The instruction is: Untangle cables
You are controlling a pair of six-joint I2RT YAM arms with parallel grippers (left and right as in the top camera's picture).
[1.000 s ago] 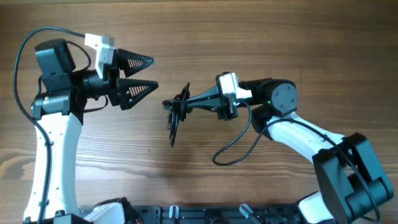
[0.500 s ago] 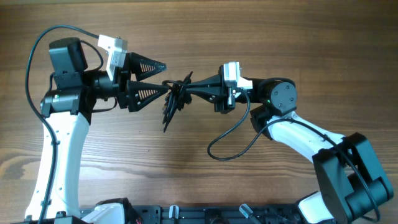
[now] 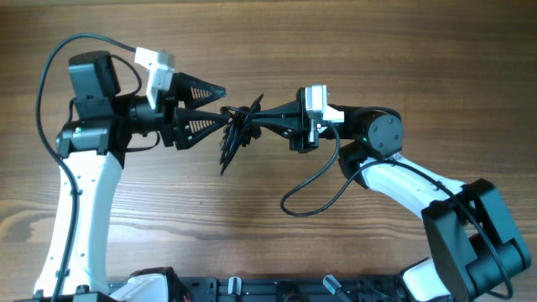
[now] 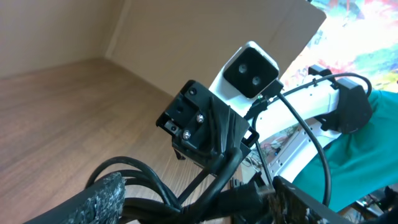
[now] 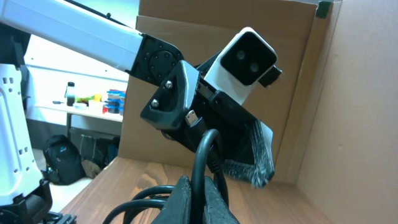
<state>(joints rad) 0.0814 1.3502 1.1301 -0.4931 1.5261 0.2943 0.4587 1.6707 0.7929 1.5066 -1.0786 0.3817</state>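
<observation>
- cables [image 3: 236, 138]: black tangle, approx 10 o'clock from centre of overhead view, between the two claws; one loose strand trails toward 7 o'clock.
- right claw [image 3: 254, 117]: comes in from 3 o'clock, clenched on the cables. Rt wrist view shows its tips pressed together w/ a cord loop rising out of them.
- left claw [image 3: 226, 104]: at 9 o'clock of the tangle, released, spread wide. Lower tip is touching or just beside the bundle, can't tell which.
- left wrist view: cords cross the gap between the spread fingers [image 4: 102, 198], w/ the right claw's body behind them.
- worktop [image 3: 352, 50]: wood grain; bundle looks lifted off it.
- thicker lead [image 3: 306, 201] of the right arm loops at 5 o'clock of the tangle, apart from it.
</observation>
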